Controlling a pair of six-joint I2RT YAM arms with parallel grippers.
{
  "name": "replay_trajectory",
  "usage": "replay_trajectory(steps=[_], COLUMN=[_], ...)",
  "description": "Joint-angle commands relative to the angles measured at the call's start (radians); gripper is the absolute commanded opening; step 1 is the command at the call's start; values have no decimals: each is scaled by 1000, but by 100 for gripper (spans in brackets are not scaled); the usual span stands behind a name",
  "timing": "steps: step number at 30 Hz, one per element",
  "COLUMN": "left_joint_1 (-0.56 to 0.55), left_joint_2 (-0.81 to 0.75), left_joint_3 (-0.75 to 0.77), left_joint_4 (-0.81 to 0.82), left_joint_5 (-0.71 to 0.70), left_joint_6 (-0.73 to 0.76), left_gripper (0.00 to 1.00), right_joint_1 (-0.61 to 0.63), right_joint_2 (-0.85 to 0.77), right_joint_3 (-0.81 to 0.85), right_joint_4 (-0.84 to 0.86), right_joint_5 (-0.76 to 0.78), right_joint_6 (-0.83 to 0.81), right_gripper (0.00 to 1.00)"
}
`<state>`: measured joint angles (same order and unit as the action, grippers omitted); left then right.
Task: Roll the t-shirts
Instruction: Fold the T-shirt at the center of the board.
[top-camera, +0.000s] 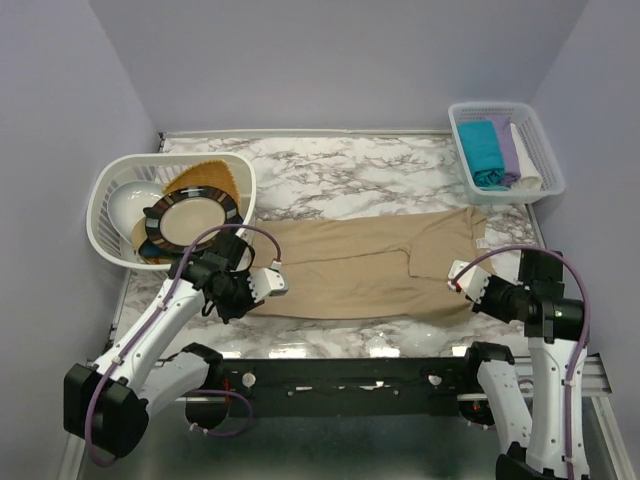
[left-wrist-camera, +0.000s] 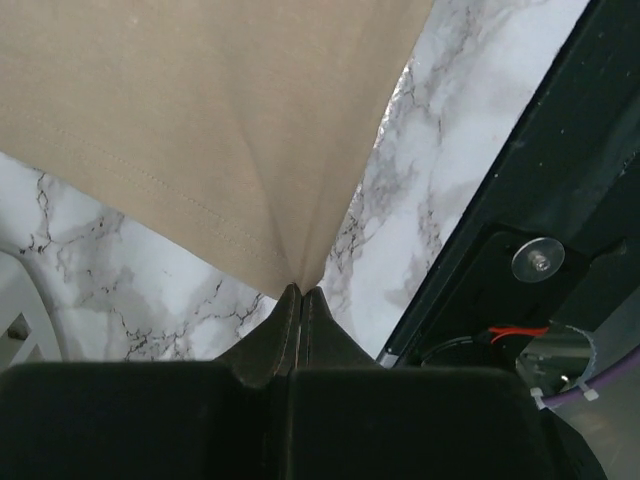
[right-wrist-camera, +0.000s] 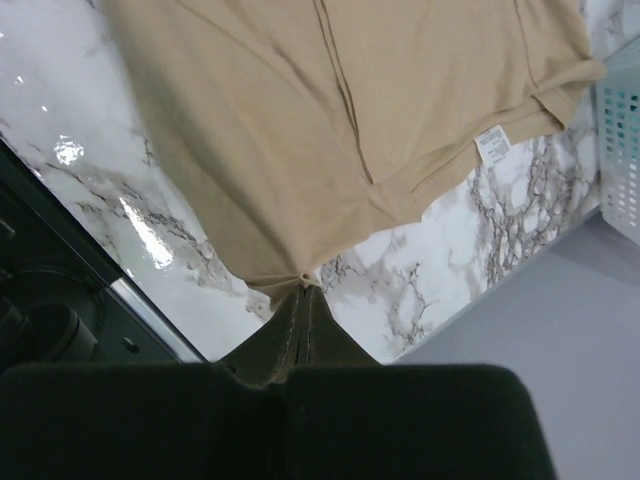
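A beige-tan t-shirt (top-camera: 370, 265) lies folded lengthwise across the marble table. My left gripper (top-camera: 272, 283) is shut on its near-left hem corner, where the cloth (left-wrist-camera: 250, 130) rises in a taut peak into the fingertips (left-wrist-camera: 302, 292). At the shirt's near-right end my right gripper (top-camera: 462, 281) is shut on a bunched corner of the cloth (right-wrist-camera: 330, 120), pinched at the fingertips (right-wrist-camera: 306, 284). A white label (right-wrist-camera: 492, 143) shows by the shirt's right end edge. Teal, lilac and white t-shirts (top-camera: 495, 150) lie rolled in the far-right basket.
A white lattice basket (top-camera: 120, 190) at the left holds a tan plate with a black patterned rim (top-camera: 192, 220), a white bowl and a woven mat. Another white basket (top-camera: 545, 150) stands at the back right. A black rail (top-camera: 350, 375) runs along the table's near edge.
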<state>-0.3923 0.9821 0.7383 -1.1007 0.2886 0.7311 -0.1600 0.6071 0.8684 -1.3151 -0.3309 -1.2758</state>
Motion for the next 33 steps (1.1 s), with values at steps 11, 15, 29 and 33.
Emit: replay_trajectory(steps=[11,15,29,33], left_joint_1=[-51,-51,-51,-51], left_joint_2=[-27,81,256,314], left_joint_3=[19,27,82,99], left_joint_4=[-58,10,286,321], left_joint_5=[-98,-135,-266,-281], left_joint_6=[10,-7,-52,-68], left_gripper=[0,0,0,0], right_joint_1=[11,10,11,11], right_joint_2=[-15,54,335,437], right_joint_3=[49,52,127,156], right_joint_4=[-150,-75,148,195], right_joint_5=[4,-3,-22,-17], right_joint_6=[56,122,204,220], right_gripper=[0,0,0,0])
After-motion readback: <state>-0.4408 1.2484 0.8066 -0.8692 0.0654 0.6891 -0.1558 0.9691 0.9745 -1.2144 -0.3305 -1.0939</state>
